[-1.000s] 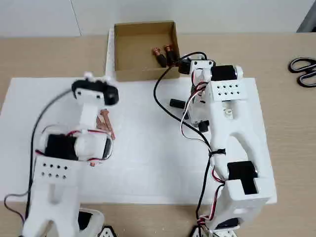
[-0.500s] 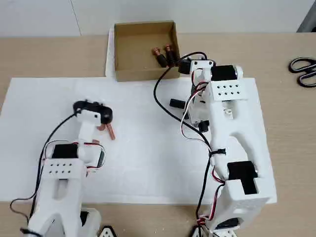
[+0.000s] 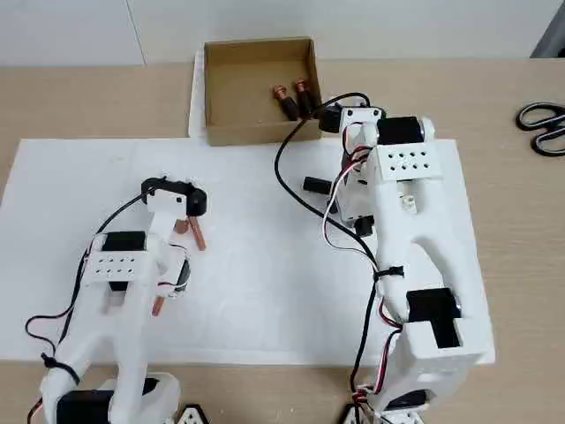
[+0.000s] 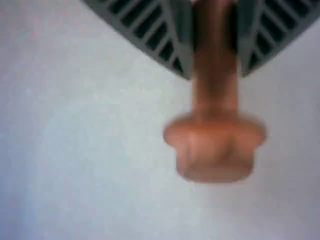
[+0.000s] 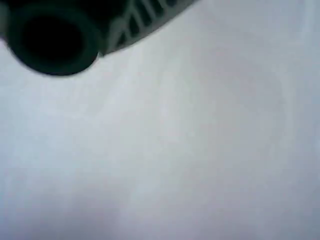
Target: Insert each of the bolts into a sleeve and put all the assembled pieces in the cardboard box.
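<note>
Two assembled pieces lie in the cardboard box, far centre; we see the left gripper pinching a copper bolt (head outward), near left. The right gripper clasps a black sleeve right of centre.

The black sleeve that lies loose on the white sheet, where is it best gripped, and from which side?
Likely across its middle, from above: the loose sleeve lies flat on the white sheet, and both its long sides are free.
</note>
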Controlling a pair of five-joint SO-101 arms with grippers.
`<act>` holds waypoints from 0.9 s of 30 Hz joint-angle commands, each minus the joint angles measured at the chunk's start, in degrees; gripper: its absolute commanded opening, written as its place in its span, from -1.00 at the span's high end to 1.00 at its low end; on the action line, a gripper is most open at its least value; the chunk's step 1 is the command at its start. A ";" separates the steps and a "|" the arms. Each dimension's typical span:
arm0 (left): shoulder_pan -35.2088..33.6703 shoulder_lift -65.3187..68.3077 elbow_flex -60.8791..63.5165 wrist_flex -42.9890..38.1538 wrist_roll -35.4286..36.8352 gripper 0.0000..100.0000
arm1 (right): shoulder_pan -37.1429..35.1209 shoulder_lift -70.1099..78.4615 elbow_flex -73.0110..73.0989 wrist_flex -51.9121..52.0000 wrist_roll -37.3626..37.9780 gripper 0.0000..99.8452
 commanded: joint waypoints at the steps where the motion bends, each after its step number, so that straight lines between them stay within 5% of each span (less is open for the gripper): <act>1: -0.26 0.26 -2.95 -0.44 -0.35 0.87 | -0.04 -3.65 -0.26 0.13 0.09 0.99; 27: 0.00 4.40 -3.38 -1.85 -0.26 0.86 | 0.04 -3.56 -0.26 0.13 0.09 0.99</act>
